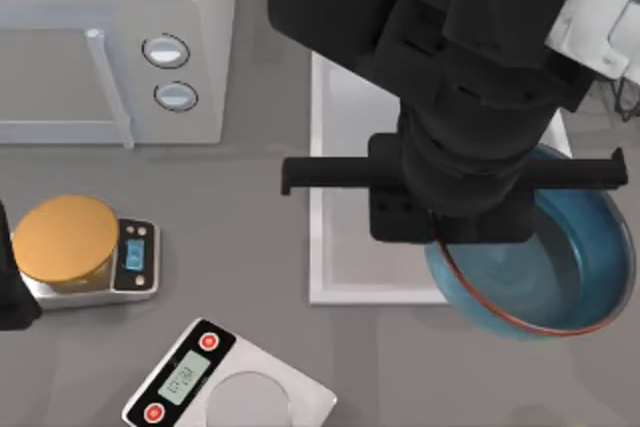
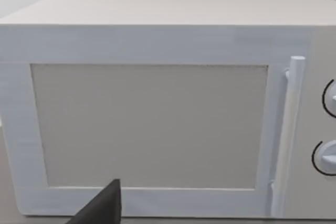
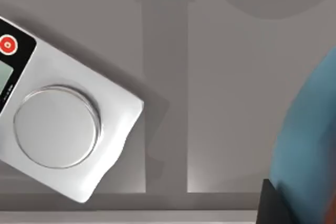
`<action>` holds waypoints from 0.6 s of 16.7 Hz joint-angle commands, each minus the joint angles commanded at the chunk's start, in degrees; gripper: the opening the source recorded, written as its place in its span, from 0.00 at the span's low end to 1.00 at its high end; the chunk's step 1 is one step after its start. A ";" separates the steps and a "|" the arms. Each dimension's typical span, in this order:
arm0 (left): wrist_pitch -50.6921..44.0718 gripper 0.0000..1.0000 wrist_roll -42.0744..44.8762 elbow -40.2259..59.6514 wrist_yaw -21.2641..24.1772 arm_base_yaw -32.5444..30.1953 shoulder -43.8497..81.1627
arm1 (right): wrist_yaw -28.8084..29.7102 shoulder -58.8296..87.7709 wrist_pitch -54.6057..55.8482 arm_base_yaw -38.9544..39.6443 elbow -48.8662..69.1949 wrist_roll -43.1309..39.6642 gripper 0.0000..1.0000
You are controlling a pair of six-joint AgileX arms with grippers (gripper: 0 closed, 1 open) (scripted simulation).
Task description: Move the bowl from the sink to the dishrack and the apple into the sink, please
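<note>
Right gripper (image 1: pixel 450 232) grips the bowl (image 1: pixel 560 267) (blue, red-rimmed) above the sink (image 1: pixel 340 277) edge.

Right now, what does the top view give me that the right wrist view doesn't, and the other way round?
Top view alone: the white microwave, the orange-topped scale, the sink and the right arm above it, over the bowl's far edge. Right wrist view alone: a dark pincer part at the bowl's edge, and the grey table beneath the raised bowl. Both share the blue bowl, hanging past the sink's corner, and the silver scale with red buttons.
</note>
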 joint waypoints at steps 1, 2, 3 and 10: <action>0.00 1.00 0.00 0.00 0.00 0.00 0.00 | -0.02 -0.01 0.03 -0.03 -0.01 -0.02 0.00; 0.00 1.00 0.00 0.00 0.00 0.00 0.00 | -0.32 -0.21 0.56 -0.59 -0.18 -0.45 0.00; 0.00 1.00 0.00 0.00 0.00 0.00 0.00 | -0.92 -0.62 1.65 -1.73 -0.52 -1.30 0.00; 0.00 1.00 0.00 0.00 0.00 0.00 0.00 | -10.70 -7.87 22.79 -22.29 -7.34 -16.23 0.00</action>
